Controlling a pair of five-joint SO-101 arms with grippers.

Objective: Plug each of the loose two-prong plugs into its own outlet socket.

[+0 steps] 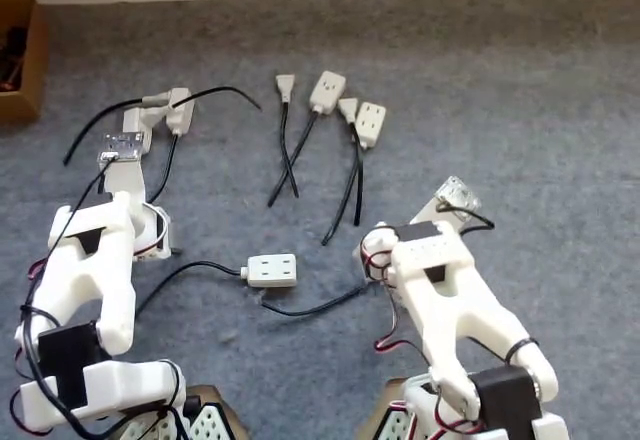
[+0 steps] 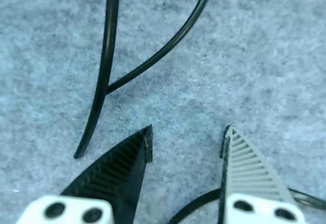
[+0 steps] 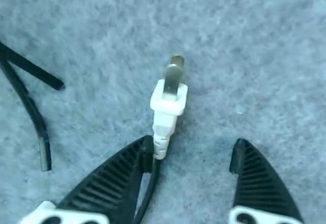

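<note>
Brown box (image 1: 36,60) holding dark items (image 1: 12,58)

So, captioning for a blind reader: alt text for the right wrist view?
A white two-prong plug on a black cord lies on grey carpet ahead of the open right claw, beside one finger. Loose black cord ends lie nearby.

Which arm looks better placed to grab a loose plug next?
Probably the right. A white plug lies at the right arm's open jaws, beside one tip. The left arm's open jaws hang over black cords, no plug between them.
</note>
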